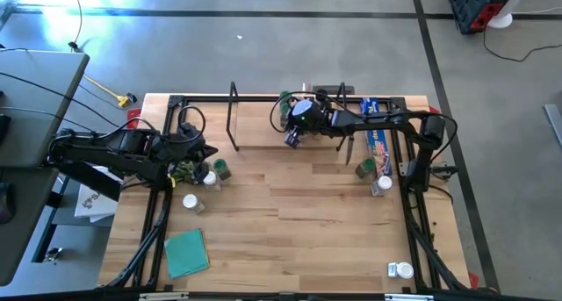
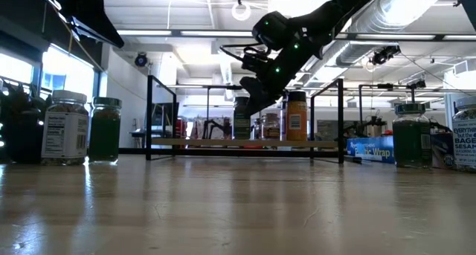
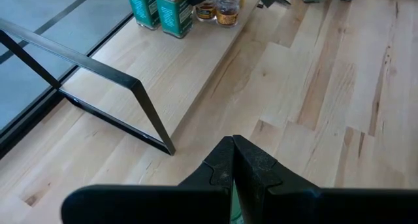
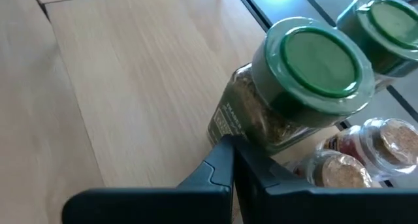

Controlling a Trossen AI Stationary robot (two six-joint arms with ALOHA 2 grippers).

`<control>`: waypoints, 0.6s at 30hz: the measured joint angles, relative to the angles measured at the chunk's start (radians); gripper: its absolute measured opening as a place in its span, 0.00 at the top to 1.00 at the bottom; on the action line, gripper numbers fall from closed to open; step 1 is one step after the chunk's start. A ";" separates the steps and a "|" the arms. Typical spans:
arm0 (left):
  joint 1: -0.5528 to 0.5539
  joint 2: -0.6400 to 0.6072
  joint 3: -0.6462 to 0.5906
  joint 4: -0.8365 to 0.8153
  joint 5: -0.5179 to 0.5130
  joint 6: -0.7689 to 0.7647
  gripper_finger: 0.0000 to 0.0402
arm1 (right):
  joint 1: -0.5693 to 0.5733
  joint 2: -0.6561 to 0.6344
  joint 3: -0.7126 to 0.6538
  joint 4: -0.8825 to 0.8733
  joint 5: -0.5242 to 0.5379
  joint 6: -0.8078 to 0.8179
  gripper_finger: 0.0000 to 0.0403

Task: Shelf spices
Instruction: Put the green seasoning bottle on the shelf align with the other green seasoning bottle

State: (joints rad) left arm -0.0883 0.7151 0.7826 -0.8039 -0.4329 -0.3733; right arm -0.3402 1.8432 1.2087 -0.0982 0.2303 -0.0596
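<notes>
1. High view: overhead, straight down; whole desk (image 1: pixel 290 204) in frame, floor around it, both arms, shelf (image 1: pixel 290 134) at far edge.
2. Low view: at desk-top level, level across the boards toward the room; shelf (image 2: pixel 245 143) mid-distance, jars close at both edges.
3. Left wrist view: looks forward over desk, fairly near; shelf end frame (image 3: pixel 124 100) and board visible.
4. Right wrist view: very near, down onto a green-lidded jar (image 4: pixel 294 87) on the shelf.
5. Shared: shelf appears in all four views.
</notes>
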 joint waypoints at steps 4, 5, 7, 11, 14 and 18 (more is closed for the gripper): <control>0.000 0.000 0.000 0.000 0.000 0.000 0.99 | 0.010 -0.034 0.000 -0.014 -0.012 -0.009 1.00; 0.000 0.000 0.000 0.000 0.000 -0.001 0.99 | 0.012 -0.046 0.000 -0.022 -0.018 -0.006 1.00; 0.000 0.000 0.000 0.000 0.001 -0.001 0.99 | 0.014 -0.072 0.000 -0.043 -0.034 0.000 1.00; 0.000 0.000 0.000 0.000 0.001 -0.001 0.99 | 0.012 -0.094 0.000 -0.053 -0.044 0.039 1.00; 0.000 0.000 0.000 0.000 0.000 -0.001 0.99 | 0.003 -0.086 0.000 -0.056 -0.052 0.054 1.00; 0.000 0.000 0.000 0.000 0.001 -0.001 0.99 | -0.003 -0.073 0.000 -0.073 -0.054 0.064 1.00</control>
State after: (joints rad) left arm -0.0883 0.7151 0.7826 -0.8036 -0.4319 -0.3744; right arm -0.3428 1.7706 1.2087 -0.1713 0.1760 0.0040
